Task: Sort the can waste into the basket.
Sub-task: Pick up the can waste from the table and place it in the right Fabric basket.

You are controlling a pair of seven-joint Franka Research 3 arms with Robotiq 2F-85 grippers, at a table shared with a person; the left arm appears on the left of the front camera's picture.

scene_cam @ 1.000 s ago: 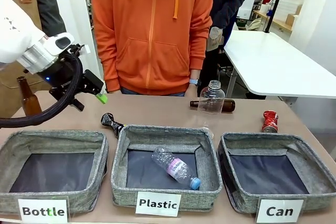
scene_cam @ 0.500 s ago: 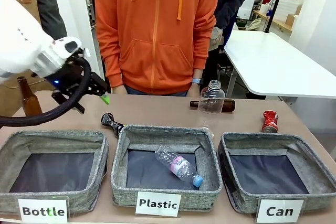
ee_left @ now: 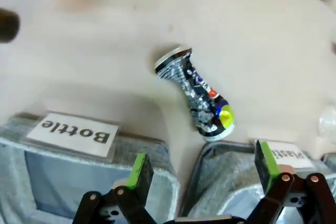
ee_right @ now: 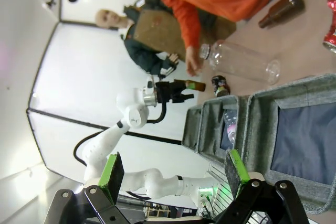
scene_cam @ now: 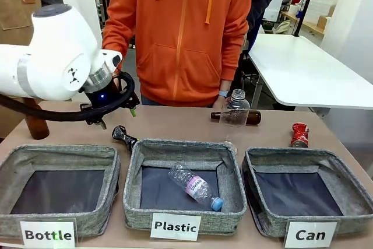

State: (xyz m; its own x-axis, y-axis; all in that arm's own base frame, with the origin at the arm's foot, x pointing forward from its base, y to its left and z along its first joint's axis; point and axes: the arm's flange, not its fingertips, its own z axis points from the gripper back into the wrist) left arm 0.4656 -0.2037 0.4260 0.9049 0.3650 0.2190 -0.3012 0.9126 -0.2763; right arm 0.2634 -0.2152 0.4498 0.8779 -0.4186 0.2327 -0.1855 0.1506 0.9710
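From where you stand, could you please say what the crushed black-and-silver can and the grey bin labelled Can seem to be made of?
The crushed black-and-silver can looks like thin printed metal, probably aluminium: glossy, creased, bare silver end. The grey bin labelled Can looks like matte felt fabric: fuzzy, slightly sagging walls, darker bottom.

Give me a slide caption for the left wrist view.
Open left gripper facing the crushed black and silver can lying on the table.
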